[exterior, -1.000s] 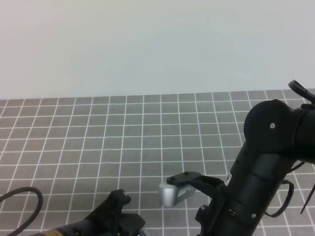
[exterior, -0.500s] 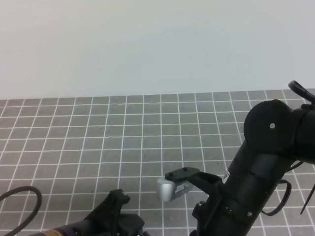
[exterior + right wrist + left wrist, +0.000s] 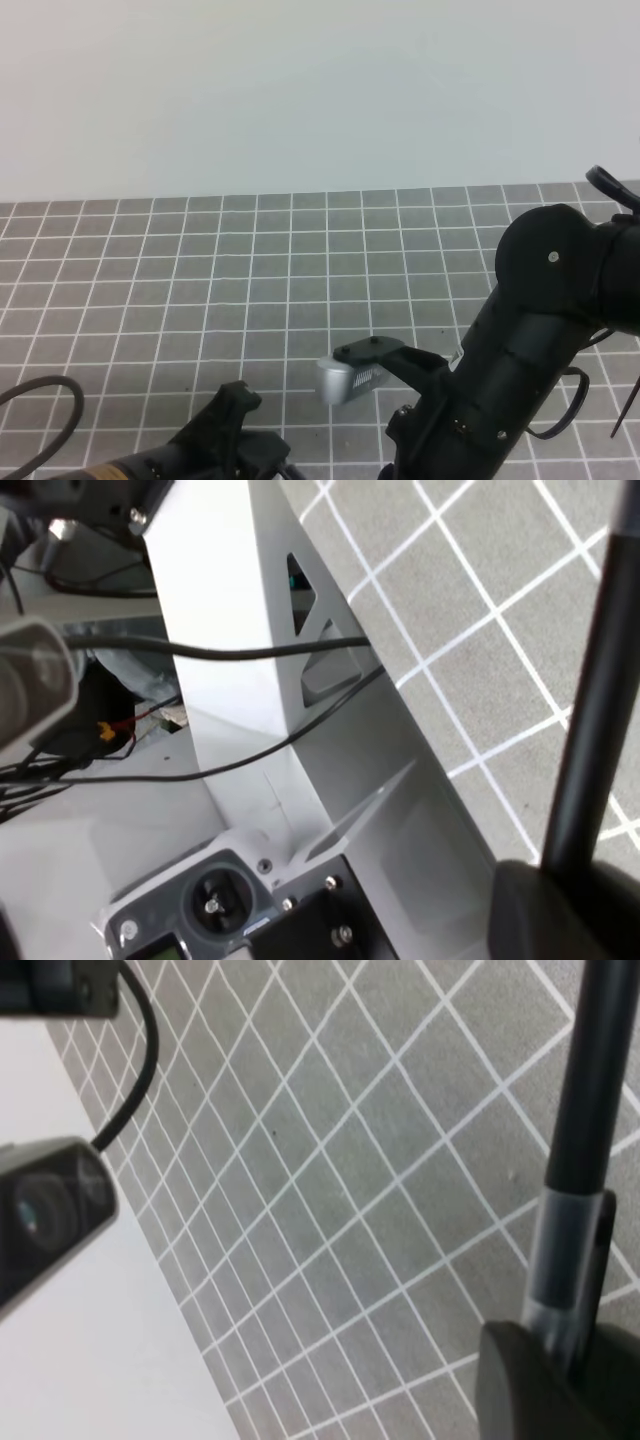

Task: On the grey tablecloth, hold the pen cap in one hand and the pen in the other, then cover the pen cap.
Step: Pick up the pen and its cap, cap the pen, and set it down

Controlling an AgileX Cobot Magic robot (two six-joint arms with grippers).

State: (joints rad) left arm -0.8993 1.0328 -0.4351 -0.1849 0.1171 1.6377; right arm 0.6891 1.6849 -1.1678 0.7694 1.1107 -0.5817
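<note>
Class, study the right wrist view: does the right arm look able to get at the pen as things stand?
Probably yes: the pen runs straight into the right tool and looks gripped there, lifted above the grey tablecloth, with nothing in between.

The grey tablecloth (image 3: 300,260) spreads flat across the worktop and runs back to a wall (image 3: 300,90) behind it. In the exterior high view the left arm (image 3: 200,455) sits low at the near edge, left of centre, with a cable (image 3: 40,395) looping out to its left. The right arm (image 3: 540,340) stands at the near right, reaching down and inward over the cloth; its wrist camera (image 3: 345,378) juts toward the middle, above the cloth (just right of the left arm's upper end). In the left wrist view the pen (image 3: 580,1160) rises from the left hand (image 3: 545,1380) at the lower right, above the cloth. In the right wrist view a thin rod (image 3: 600,680) rises from the right hand (image 3: 565,910) at the lower right, with the cloth behind it and a stand (image 3: 230,680) to its left.
</note>
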